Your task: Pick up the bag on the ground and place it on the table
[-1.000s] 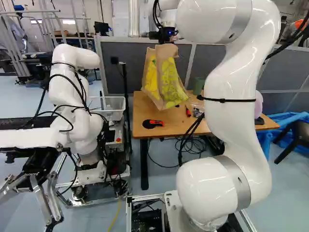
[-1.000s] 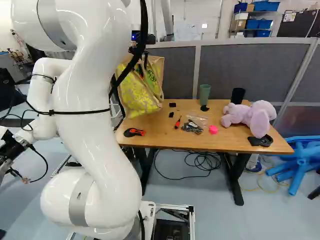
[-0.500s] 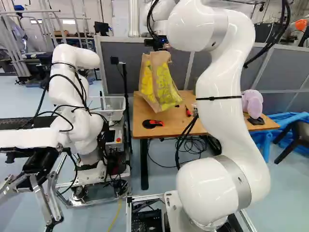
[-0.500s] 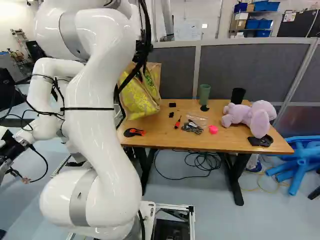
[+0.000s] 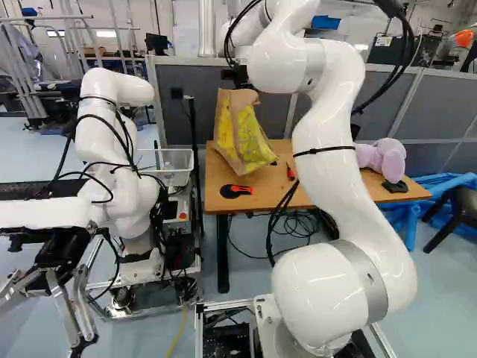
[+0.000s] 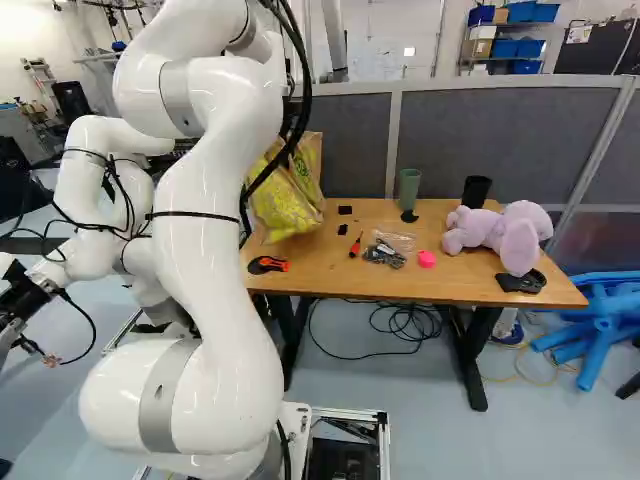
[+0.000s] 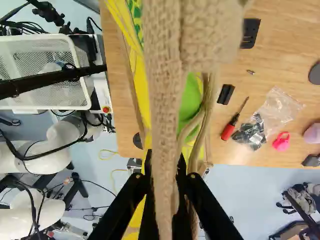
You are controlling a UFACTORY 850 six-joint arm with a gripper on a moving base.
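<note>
Fingers (image 7: pixel 196 192) a narrow gap apart, clamped on the bag's handle (image 7: pixel 166 120), a broad tan strap running between them. A thinner tan strap beside it; cannot tell whether it is pinched too. Gripper (image 5: pixel 237 74) above the left part of the table (image 6: pixel 450 290).

Bag (image 5: pixel 246 134), one, yellow and tan: beneath and ahead of the fingers, hanging with a tilt over the table's left end. Cannot tell whether its bottom touches the wood.

On the table, near side first: one red-and-black cutter (image 6: pixel 268 265), near the bag. One red screwdriver (image 6: pixel 355 244). Beside it, one clear packet (image 6: pixel 398 240) with a dark bundle (image 6: pixel 384 255), then one pink piece (image 6: pixel 427 259). Two small black blocks (image 6: pixel 345 210) between bag and packet. One lilac plush (image 6: pixel 490 228) at the right of the right base view. Two cups toward the back, one green (image 6: pixel 409 185), one black (image 6: pixel 476 190).

Left of the table: one white basket (image 5: pixel 177 165), another robot (image 5: pixel 112 142). Behind the table: grey partition (image 6: pixel 500 135). Farther off, blue bins (image 6: pixel 525 48) on a shelf.
</note>
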